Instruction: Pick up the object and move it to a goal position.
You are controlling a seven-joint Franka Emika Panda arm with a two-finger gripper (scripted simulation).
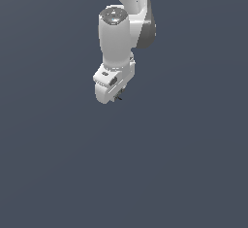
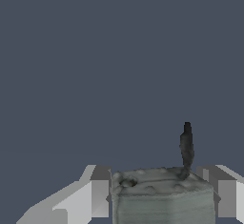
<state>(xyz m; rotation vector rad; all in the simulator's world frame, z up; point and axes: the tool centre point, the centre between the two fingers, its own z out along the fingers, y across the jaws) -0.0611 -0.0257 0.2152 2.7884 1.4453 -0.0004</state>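
In the wrist view the object, a small grey blocky piece with a thin black stick rising from one corner, sits between my two grey fingers. Both fingers press against its sides. My gripper is shut on it. In the exterior view the white arm comes down from the top and my gripper hangs in the upper middle of the picture; only a tiny dark tip of the object shows beneath the hand. No dark blue edge shows.
A plain dark blue-grey surface fills the rest of both views. No goal marker or other object is in view.
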